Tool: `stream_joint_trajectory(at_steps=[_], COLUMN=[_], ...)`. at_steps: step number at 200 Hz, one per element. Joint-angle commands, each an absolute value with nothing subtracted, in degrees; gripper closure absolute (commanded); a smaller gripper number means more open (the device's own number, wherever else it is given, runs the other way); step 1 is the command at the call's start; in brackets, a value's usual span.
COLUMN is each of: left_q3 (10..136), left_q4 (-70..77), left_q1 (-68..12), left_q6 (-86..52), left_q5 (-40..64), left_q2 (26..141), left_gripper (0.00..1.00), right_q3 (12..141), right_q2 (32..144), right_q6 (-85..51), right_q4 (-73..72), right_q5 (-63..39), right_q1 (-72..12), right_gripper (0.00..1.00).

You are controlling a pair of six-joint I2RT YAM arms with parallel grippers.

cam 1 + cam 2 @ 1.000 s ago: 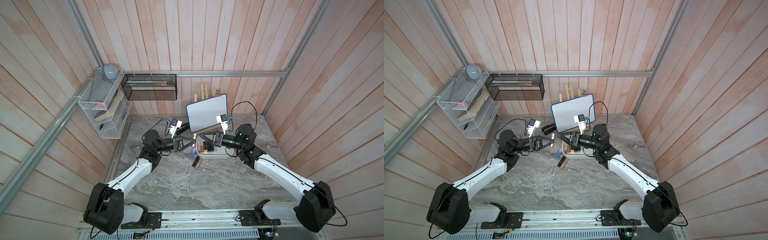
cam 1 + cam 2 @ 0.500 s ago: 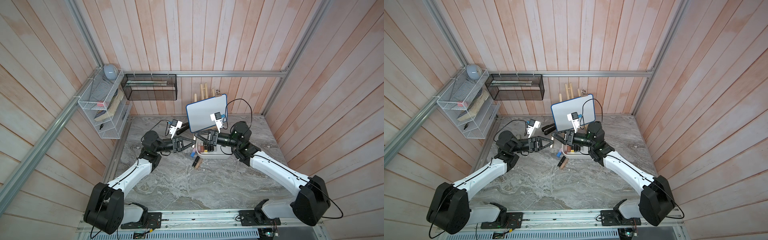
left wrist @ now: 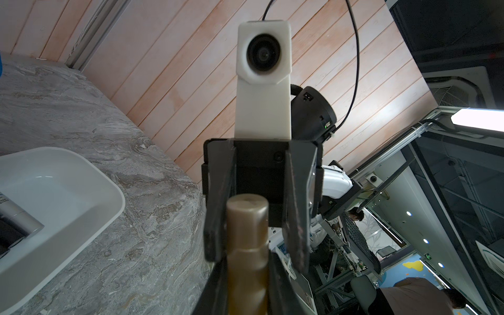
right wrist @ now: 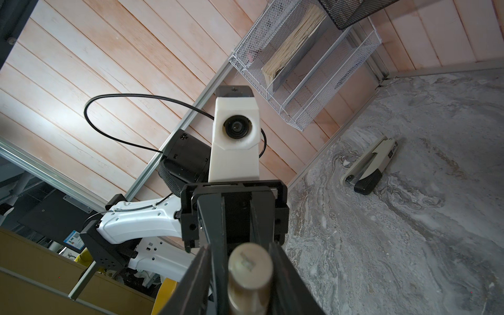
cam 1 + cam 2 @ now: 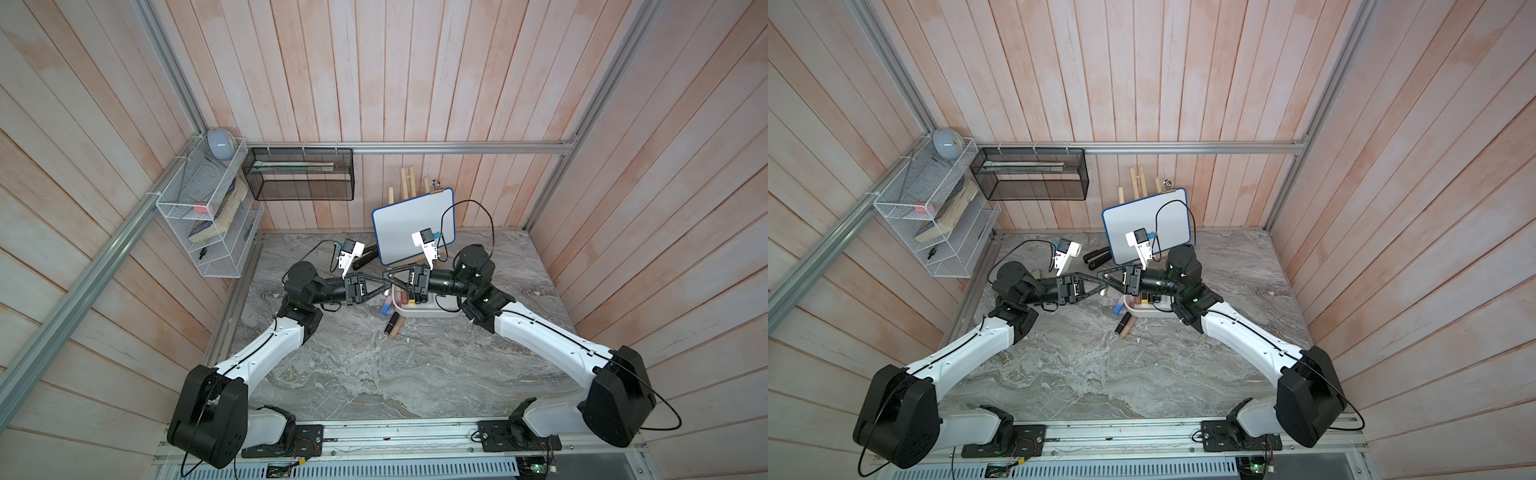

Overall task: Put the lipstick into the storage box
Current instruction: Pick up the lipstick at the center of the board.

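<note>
Left wrist view: the lipstick (image 3: pixel 246 240) sticks out of the left end effector (image 3: pixel 248 289), which is shut tight on it. The right end effector (image 3: pixel 256 257) faces it nose to nose, with one jaw on each side of the lipstick's far end. The jaws are close in, but I cannot tell if they pinch it yet.

A second ago it was not like this. The right end effector hung over the box (image 5: pixel 424 312), and there was a gap between the two. Now it has slid across, and the two tips meet in the air above the desk (image 5: pixel 374 365), just beside the box. The left one has hardly moved.

I think this is a pass from left to right. The lipstick is not in the box yet. It is up in the air, held by the left. The box lies near the right end effector, a little below it, so that side has the short trip. I guess the right must squeeze first, and only then should the left let go. If not, the lipstick may drop on the desk.
</note>
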State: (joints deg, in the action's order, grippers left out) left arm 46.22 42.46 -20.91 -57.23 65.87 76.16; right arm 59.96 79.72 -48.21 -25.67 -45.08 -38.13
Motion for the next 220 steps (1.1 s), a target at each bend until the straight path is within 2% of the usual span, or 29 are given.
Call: stream_joint_trajectory(at_steps=[1,47,79,95,109,138,176,184,220], left_q3=[46.0,46.4,46.5,46.6,46.7,47.2,47.5,47.5,50.6], left_q4=[42.5,41.4,40.5,40.1,39.1,36.8,30.6,28.6,6.6], left_q1=[-20.8,-20.8,-20.8,-20.8,-20.8,-20.3,-17.3,-16.5,-15.9], left_q6=[-56.5,-55.9,-55.3,-55.1,-54.8,-53.7,-50.4,-49.2,-34.7], left_q5=[66.5,66.3,66.0,66.0,66.0,66.3,66.4,66.2,58.9], left_q2=[76.5,76.4,76.6,76.8,77.0,76.9,73.2,72.1,68.3], left_gripper=[0.84,0.83,0.73,0.64,0.49,0.28,0.24,0.19,0.18], right_q3=[61.1,60.8,60.7,60.7,60.6,60.5,62.1,62.5,65.0], right_q2=[79.5,79.3,79.0,78.8,78.5,77.8,76.3,76.0,77.2], right_q6=[-48.0,-48.0,-47.8,-47.5,-47.3,-47.3,-43.2,-41.7,-35.7], right_q4=[-26.3,-26.8,-26.7,-26.2,-25.9,-25.0,-13.3,-10.0,5.6], right_q5=[-46.1,-46.2,-45.7,-45.2,-44.6,-43.7,-38.4,-36.7,-26.8], right_q1=[-38.5,-38.5,-38.5,-38.4,-38.3,-37.3,-32.7,-31.3,-25.4], right_gripper=[0.69,0.81,0.84,0.84,0.84,0.84,0.84,0.84,0.84])
